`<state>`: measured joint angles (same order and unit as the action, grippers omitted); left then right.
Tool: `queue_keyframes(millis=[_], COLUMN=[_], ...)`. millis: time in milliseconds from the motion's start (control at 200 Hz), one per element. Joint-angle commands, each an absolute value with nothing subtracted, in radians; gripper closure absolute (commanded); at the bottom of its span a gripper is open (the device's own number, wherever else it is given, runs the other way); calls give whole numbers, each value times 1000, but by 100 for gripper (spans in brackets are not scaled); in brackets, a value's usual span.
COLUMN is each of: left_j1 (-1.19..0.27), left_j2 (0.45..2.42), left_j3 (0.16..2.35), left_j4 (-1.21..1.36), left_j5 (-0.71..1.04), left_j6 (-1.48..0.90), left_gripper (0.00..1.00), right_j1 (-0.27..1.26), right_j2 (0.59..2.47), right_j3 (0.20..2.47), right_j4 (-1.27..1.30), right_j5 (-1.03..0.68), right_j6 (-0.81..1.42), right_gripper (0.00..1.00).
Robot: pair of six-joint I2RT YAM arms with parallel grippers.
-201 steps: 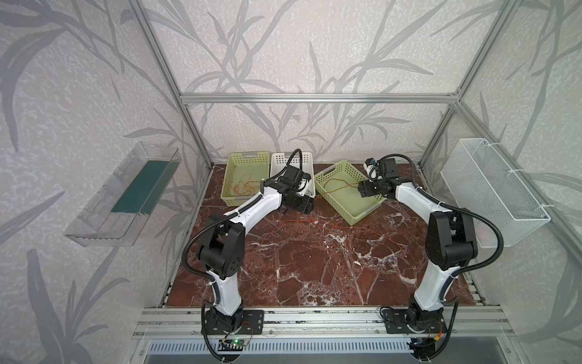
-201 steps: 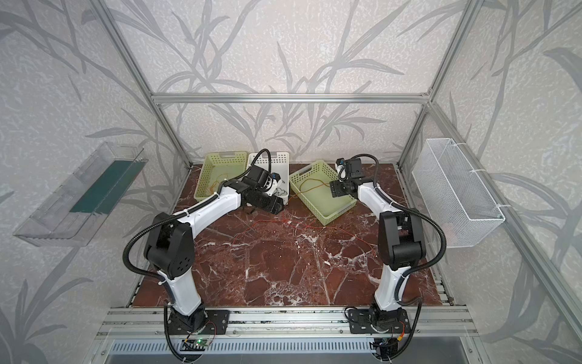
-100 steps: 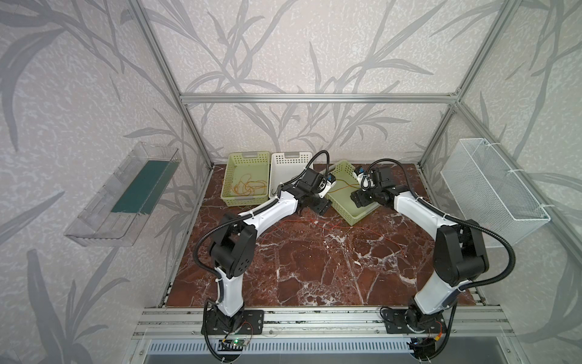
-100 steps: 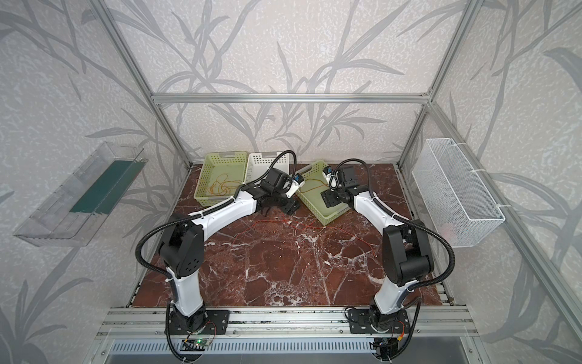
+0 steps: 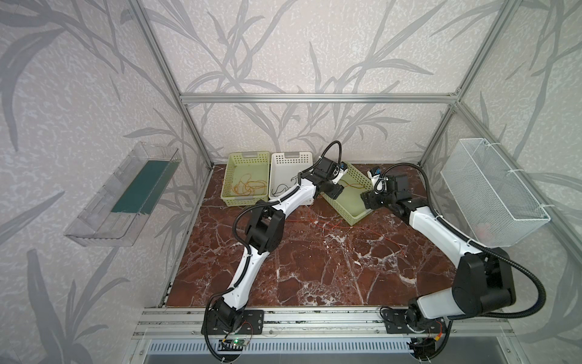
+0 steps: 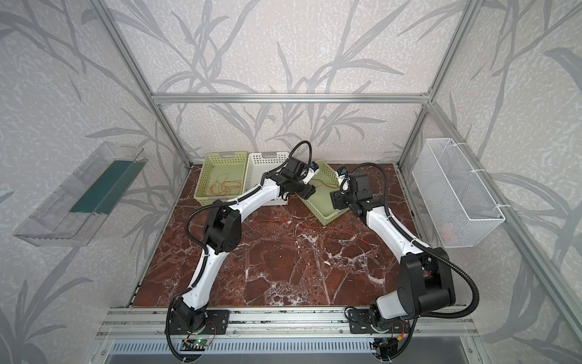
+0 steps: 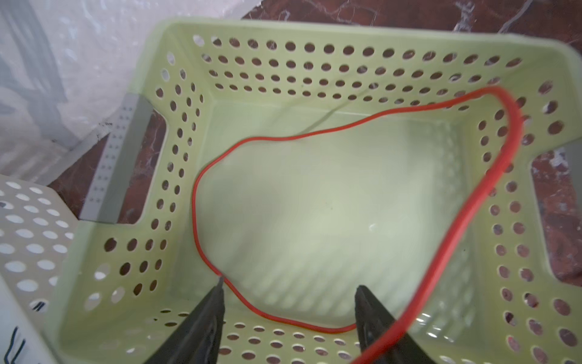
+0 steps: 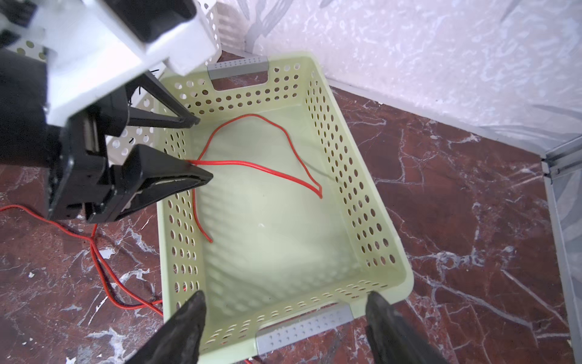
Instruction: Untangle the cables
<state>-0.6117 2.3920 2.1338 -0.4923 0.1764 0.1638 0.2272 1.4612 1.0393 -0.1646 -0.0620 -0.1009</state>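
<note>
A red cable [image 7: 393,112] lies looped inside the tilted green basket [image 7: 315,63], and one stretch of it runs over a finger of my left gripper [image 7: 289,283]. That gripper [image 8: 204,148] hangs open over the basket's side wall, jaws apart and closed on nothing. My right gripper [image 8: 286,294] stands open above the near end of this basket [image 8: 362,189], holding nothing. More red cable [image 5: 315,222] trails across the marble floor. Orange cables [image 5: 248,187] lie in the left green basket. A black cable [image 5: 280,189] is in the white basket.
A white wire basket [image 5: 491,192] hangs on the right wall and a clear tray [image 5: 126,195] on the left wall. The three plastic baskets sit along the back wall. A thin orange wire [image 5: 387,241] lies on the floor near the right arm.
My left gripper has swung right from the white basket to over the tilted green basket, its jaws narrower. My right gripper has risen and moved towards the basket's near end.
</note>
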Motion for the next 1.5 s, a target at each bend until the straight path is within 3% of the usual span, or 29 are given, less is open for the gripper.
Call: queue_keyframes(millis=[0, 170, 585, 805, 1174, 1494], left_j1=[-610, -618, -601, -595, -587, -589], left_j2=[2394, 2384, 2322, 2318, 2302, 2298], left_j3=[2184, 2308, 2584, 2647, 2703, 2709], left_j4=[-547, -642, -621, -524, -398, -279], left_j5=[182, 249, 341, 393, 352, 341], left_j6=[159, 60, -291, -444, -570, -631], left_gripper=[56, 100, 100, 100, 100, 100], right_j1=[223, 214, 191, 197, 226, 227], right_j2=[1437, 1412, 1355, 1375, 1478, 1537], right_j3=[1009, 956, 843, 794, 801, 793], right_j4=[-117, -102, -12, 136, 292, 285], right_j5=[-74, -70, -239, -549, -536, -532], right_j6=[-67, -42, 22, 8, 63, 115], right_gripper=[23, 25, 27, 24, 22, 29])
